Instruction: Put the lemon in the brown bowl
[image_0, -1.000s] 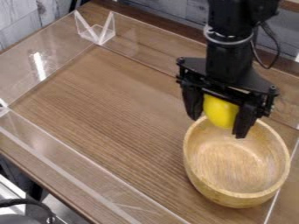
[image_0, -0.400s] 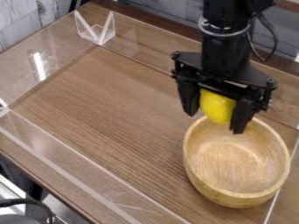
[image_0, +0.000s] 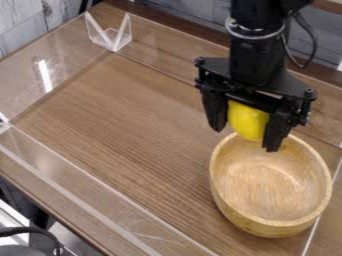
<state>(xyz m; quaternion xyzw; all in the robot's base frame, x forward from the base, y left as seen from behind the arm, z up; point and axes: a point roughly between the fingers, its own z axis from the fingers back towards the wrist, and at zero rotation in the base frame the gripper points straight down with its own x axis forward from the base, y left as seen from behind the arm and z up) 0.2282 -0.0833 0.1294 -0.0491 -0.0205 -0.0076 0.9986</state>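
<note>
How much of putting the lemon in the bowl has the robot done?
It's more than halfway, I think. The picking up looks done: the gripper has the yellow lemon between its fingers. Right now it holds it over the back edge of the brown bowl. What's left is getting it fully over the bowl and letting go.

One lemon (image_0: 247, 121), one brown bowl (image_0: 270, 188) and one black gripper (image_0: 254, 108) can be counted, from two o'clock to four o'clock. One clear wire-like stand (image_0: 110, 33) is seen at eleven o'clock. One wooden table (image_0: 120, 120) is counted under all of it, plus one robot arm (image_0: 259, 45) at one o'clock.
</note>
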